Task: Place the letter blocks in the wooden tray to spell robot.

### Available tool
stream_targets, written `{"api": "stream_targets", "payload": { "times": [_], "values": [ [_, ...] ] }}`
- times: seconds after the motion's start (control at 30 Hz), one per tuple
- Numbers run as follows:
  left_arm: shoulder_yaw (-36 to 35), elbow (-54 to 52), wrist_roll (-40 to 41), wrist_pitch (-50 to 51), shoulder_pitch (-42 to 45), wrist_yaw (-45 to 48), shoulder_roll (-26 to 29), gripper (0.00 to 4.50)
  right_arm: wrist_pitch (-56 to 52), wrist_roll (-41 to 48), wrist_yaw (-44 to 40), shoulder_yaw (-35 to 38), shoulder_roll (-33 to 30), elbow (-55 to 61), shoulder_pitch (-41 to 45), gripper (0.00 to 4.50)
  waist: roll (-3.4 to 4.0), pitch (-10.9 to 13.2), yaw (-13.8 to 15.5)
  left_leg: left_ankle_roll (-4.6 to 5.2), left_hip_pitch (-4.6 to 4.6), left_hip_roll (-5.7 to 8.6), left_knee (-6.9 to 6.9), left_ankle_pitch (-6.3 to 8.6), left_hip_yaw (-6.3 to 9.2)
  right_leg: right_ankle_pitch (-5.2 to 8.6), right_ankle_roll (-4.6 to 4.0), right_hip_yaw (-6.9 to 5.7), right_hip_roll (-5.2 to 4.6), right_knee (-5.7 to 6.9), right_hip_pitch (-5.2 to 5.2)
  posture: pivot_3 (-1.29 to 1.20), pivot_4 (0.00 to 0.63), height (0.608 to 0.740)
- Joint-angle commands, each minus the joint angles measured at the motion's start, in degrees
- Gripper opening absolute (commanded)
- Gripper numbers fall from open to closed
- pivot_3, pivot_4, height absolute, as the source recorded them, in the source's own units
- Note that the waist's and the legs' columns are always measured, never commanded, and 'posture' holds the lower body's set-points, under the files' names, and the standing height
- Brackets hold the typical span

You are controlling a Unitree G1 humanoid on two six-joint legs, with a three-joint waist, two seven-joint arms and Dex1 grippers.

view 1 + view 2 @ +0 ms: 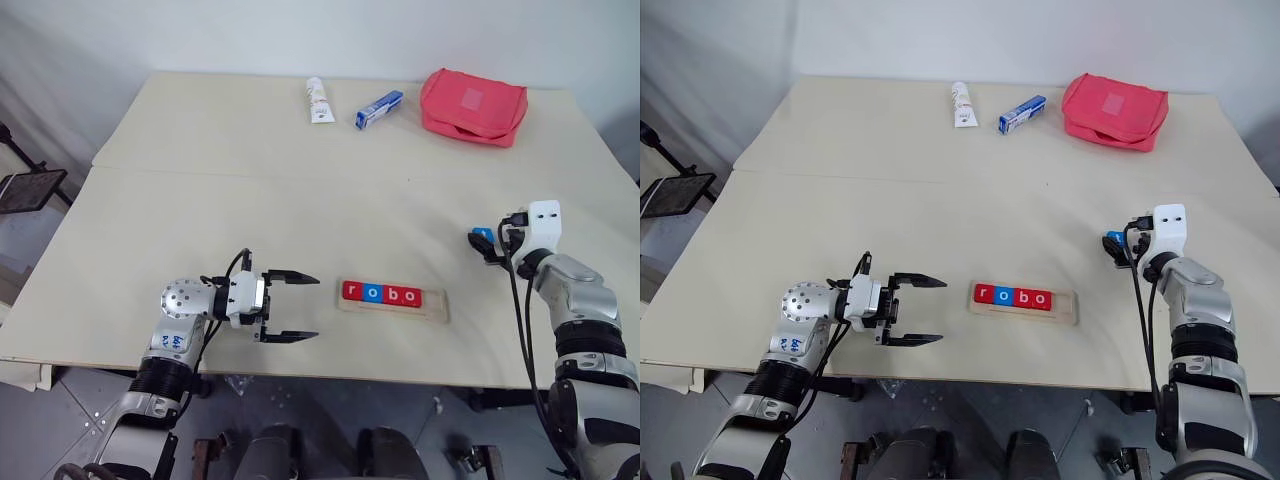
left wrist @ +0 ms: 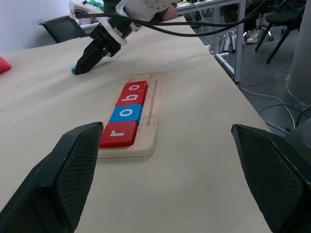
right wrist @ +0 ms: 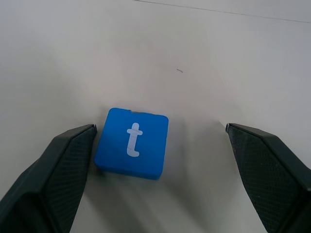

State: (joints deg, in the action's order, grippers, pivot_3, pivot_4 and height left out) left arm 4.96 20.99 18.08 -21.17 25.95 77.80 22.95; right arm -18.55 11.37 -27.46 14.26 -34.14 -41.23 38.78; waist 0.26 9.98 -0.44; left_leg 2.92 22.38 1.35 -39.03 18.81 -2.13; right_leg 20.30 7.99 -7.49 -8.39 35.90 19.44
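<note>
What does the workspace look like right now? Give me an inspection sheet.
Surface: pale table, bare in the middle.
Job's things: wooden tray near the front edge holds four tiles reading r, o, b, o; blue t tile lies flat on the table to the tray's right.
Clutter: white tube, blue-and-white box, red pouch at the far edge.
Grippers: left gripper open beside the tray; right gripper open, jaws straddling the t tile.
Cables: black cables along the right arm.
Surroundings: black chair at left.

— What's lying on the table (image 1: pixel 250 190)?
— The wooden tray (image 1: pixel 392 303), just beside the left gripper (image 1: pixel 290 305); a blue t block (image 3: pixel 132 142) between the wide-spread fingers of the right gripper (image 1: pixel 488 243).
— Farther off?
— A white tube (image 1: pixel 318 101), blue-and-white box (image 1: pixel 379 109) and red pouch (image 1: pixel 473 106) (well beyond both grippers).
</note>
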Motion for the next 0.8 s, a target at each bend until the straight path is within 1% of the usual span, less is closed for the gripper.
{"api": "stream_targets", "payload": {
  "times": [0.03,0.1,0.17,0.2,0.33,0.37,0.43,0.6,0.63,0.7,0.77,0.8],
  "values": [
    [-0.3,-1.0,1.0,-0.3,0.2,-0.3,0.0,4.50,-1.6,-0.6,2.4,-0.1,1.0,-0.7,-0.8,4.30,0.00,0.0,0.0,0.00,0.00,0.00,0.00,0.00,0.00,0.00,0.00,0.00,0.00,0.00,-0.01,0.00,0.150,0.740],
    [-0.2,-0.8,1.0,-0.4,0.5,-0.3,-0.1,4.50,-1.5,-0.4,2.3,-0.2,1.4,0.3,-1.4,3.89,-0.01,0.0,0.0,0.00,-0.02,-0.01,0.00,0.00,0.00,0.00,0.00,0.00,0.00,0.00,-0.02,0.00,0.150,0.740],
    [-0.1,-0.5,0.9,-0.4,0.7,-0.2,-0.2,4.50,-1.5,-0.6,2.3,-0.5,1.7,1.1,-1.8,3.32,-0.01,0.0,0.0,0.00,-0.03,-0.01,0.00,0.00,0.00,0.00,0.00,0.00,0.00,0.00,-0.04,0.00,0.150,0.740],
    [-0.1,-0.4,0.9,-0.4,0.8,-0.1,-0.3,4.50,-1.4,-0.6,2.6,-0.4,1.9,1.5,-2.0,2.93,-0.01,0.0,0.0,0.00,-0.03,-0.01,-0.01,0.00,0.00,0.00,0.00,0.01,0.00,0.00,-0.04,0.00,0.150,0.740],
    [0.2,0.3,0.8,-0.4,1.5,0.1,-0.7,4.50,-1.6,-0.4,3.6,0.2,2.2,3.2,-2.4,1.59,-0.01,0.0,0.1,0.00,-0.03,0.00,-0.04,0.00,0.00,0.00,0.00,0.02,0.00,0.00,-0.05,0.00,0.150,0.740],
    [0.2,0.5,0.8,-0.5,1.7,0.2,-0.8,4.50,-1.7,-0.1,4.0,0.4,2.3,4.6,-2.8,1.47,-0.01,0.0,0.2,0.01,-0.03,0.01,-0.04,0.00,0.00,0.00,0.00,0.03,0.00,0.00,-0.05,0.00,0.150,0.740],
    [0.2,1.0,0.9,-0.6,2.0,0.5,-0.9,4.50,-3.5,1.3,5.9,2.0,2.9,11.4,-5.0,1.48,-0.01,0.0,0.3,0.01,-0.02,0.01,-0.04,0.00,0.01,0.00,0.00,0.03,-0.01,0.00,-0.04,0.00,0.150,0.740],
    [0.2,2.8,1.2,-1.3,2.8,1.8,-1.0,4.50,-14.6,4.7,12.7,5.6,6.2,40.5,-17.5,1.48,0.01,0.0,0.6,-0.01,0.12,0.03,0.08,0.01,0.14,0.00,0.00,0.00,0.00,0.05,0.14,0.00,0.150,0.740],
    [0.1,3.1,1.2,-1.4,2.8,2.1,-1.0,4.50,-16.6,5.1,13.4,5.9,6.6,44.3,-19.2,1.48,0.03,0.0,0.6,-0.01,0.17,0.05,0.11,0.01,0.13,0.00,0.00,0.00,-0.01,0.05,0.19,0.00,0.150,0.740],
    [0.1,3.3,1.4,-1.4,2.9,2.6,-1.0,4.50,-21.9,7.1,15.6,7.1,8.7,55.7,-24.9,1.48,0.05,0.0,0.5,-0.01,0.17,0.07,0.12,0.01,0.13,0.00,0.00,-0.01,-0.01,0.05,0.18,0.00,0.150,0.740],
    [0.1,3.7,1.5,-1.4,3.1,3.1,-1.0,4.50,-26.5,9.0,17.5,8.3,10.5,64.4,-29.5,1.48,0.05,0.0,0.6,-0.01,0.13,0.05,0.14,0.01,0.12,0.00,0.00,0.01,0.00,0.03,0.16,0.00,0.150,0.740],
    [0.1,3.8,1.5,-1.4,3.2,3.3,-1.0,4.50,-28.0,9.5,18.1,8.7,11.0,66.8,-30.8,1.48,0.06,0.0,0.6,-0.01,0.11,0.03,0.13,0.01,0.13,0.00,0.00,0.01,0.02,0.04,0.15,0.00,0.150,0.740]
  ]
}}
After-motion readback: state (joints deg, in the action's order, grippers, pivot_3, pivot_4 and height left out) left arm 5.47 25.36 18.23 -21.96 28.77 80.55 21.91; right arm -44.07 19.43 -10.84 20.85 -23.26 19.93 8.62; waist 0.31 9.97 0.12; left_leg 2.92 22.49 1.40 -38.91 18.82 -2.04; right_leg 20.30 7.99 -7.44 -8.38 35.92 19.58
